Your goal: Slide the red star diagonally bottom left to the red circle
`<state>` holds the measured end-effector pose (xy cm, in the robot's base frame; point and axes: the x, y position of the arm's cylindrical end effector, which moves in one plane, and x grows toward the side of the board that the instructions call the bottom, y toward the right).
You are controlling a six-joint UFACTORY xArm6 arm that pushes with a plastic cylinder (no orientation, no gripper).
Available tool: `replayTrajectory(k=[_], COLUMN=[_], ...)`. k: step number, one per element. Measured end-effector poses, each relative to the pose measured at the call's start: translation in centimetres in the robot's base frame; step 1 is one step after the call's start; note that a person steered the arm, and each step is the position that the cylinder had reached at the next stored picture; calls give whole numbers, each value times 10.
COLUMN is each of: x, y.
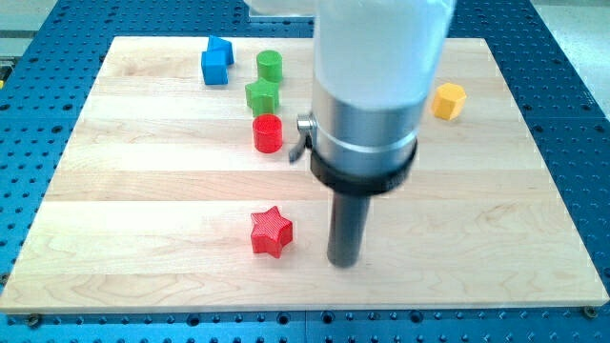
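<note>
Camera view is showing the red star [271,232] sitting low center on the desk [143,181], my tip [343,263] resting just right of it, gripperless; the star looks light, rigid, easily spun, so I'm favoring a flat-side push toward the red circle [268,133].

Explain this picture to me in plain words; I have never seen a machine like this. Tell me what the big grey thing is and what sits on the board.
There is one picture, from a single camera looking down at a wooden board. The big grey cylinder is my arm; it ends in a dark rod whose tip rests on the board. It holds nothing; it only pushes. My tip stands just right of the red star, apart from it. Farther up lie a red circle, a green star, a green cylinder, a blue block, and a yellow block at the view's right.
</note>
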<state>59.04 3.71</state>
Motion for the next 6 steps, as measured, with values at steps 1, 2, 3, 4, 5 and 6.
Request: replayTrajectory(k=[1,2,3,4,5,6], x=[-15,-63,-60,-16,-43,-72], y=[-61,-80,-75,-125,-130,-106])
